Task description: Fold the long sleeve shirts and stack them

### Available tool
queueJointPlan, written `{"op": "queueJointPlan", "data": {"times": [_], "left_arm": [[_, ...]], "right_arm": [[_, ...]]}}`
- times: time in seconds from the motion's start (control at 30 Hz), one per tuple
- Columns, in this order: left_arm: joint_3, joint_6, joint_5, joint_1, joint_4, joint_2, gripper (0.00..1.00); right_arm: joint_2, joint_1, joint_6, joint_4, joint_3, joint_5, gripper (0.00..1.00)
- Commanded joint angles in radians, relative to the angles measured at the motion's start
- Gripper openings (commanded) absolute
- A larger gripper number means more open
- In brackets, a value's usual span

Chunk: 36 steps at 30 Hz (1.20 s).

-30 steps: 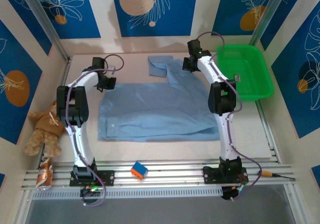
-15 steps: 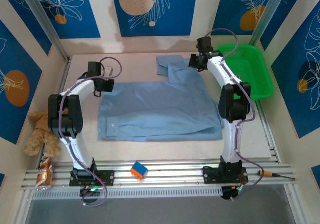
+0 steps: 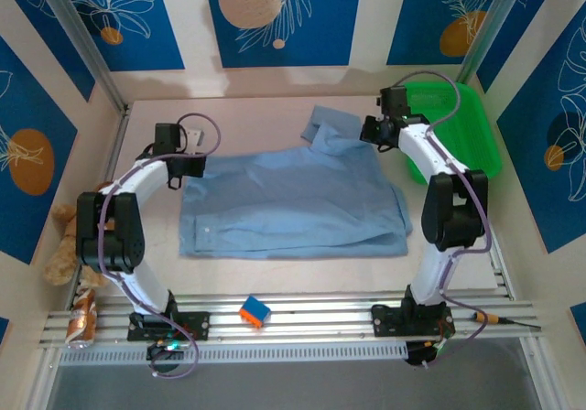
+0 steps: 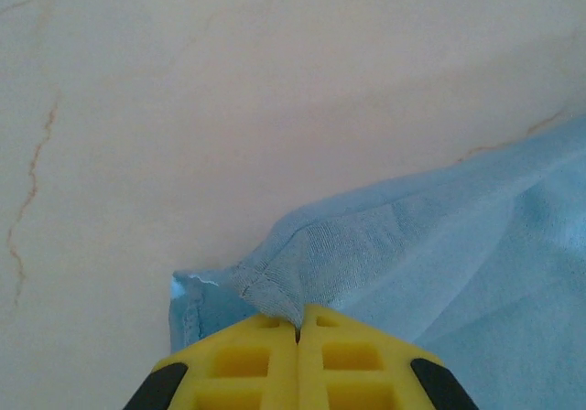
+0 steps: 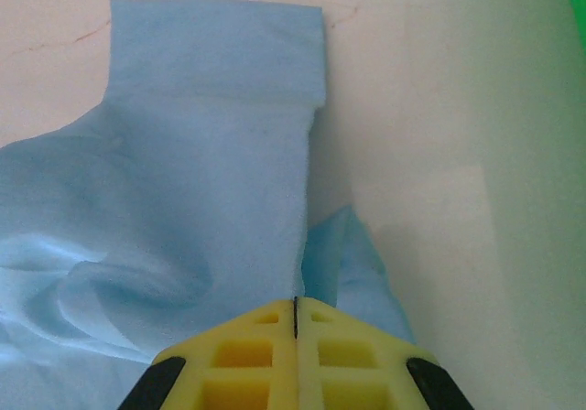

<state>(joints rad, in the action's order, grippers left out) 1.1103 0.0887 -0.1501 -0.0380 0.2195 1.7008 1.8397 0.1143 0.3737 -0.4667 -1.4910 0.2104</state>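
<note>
The light blue long sleeve shirt [image 3: 293,204] lies spread out in the middle of the counter [image 3: 247,126], folded to a rough rectangle. One sleeve end with its cuff points toward the far side, near the right arm. The left fingers [image 3: 186,164] are at the far left corner of the shirt. In the left wrist view these yellow fingers [image 4: 309,328] are pressed together, with a bunched hem of the cloth caught at their tips. The right fingers [image 3: 372,130] are at the far right part of the shirt, next to the sleeve. In the right wrist view they [image 5: 304,318] are also clenched, and the blue cloth goes in between their tips, with the cuff lying flat beyond them. A green plastic basket [image 3: 476,149] stands at the far right of the counter, just beside the right arm. A brown teddy bear [image 3: 62,245] sits at the left edge behind the left arm. A small orange and blue block [image 3: 255,311] rests on the metal rail [image 3: 311,323] between the two arm bases.
</note>
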Motion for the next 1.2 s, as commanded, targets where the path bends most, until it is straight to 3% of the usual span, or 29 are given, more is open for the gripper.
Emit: {"op": "queueJointPlan", "data": {"times": [0.0,0.43,0.73,0.93,1.07,1.17], "left_arm": [[-0.056,0.027,0.017,-0.006,-0.014,-0.058,0.0],[-0.19,0.015,0.068,-0.008,0.044,-0.16,0.0],[-0.252,-0.021,0.148,-0.019,0.135,-0.209,0.0],[-0.228,-0.054,0.219,-0.037,0.206,-0.149,0.0],[-0.218,-0.102,0.252,-0.036,0.233,-0.123,0.15],[-0.206,-0.14,0.28,-0.037,0.245,-0.13,0.44]], "right_arm": [[-0.077,-0.013,0.033,0.032,0.085,-0.03,0.0],[-0.304,-0.047,0.099,-0.017,0.36,0.016,0.0],[-0.353,-0.056,0.2,-0.035,0.489,-0.017,0.0],[-0.333,-0.047,0.245,-0.046,0.532,-0.013,0.0],[-0.306,-0.04,0.264,-0.064,0.54,-0.007,0.0],[-0.277,-0.026,0.261,-0.083,0.53,0.001,0.06]]}}
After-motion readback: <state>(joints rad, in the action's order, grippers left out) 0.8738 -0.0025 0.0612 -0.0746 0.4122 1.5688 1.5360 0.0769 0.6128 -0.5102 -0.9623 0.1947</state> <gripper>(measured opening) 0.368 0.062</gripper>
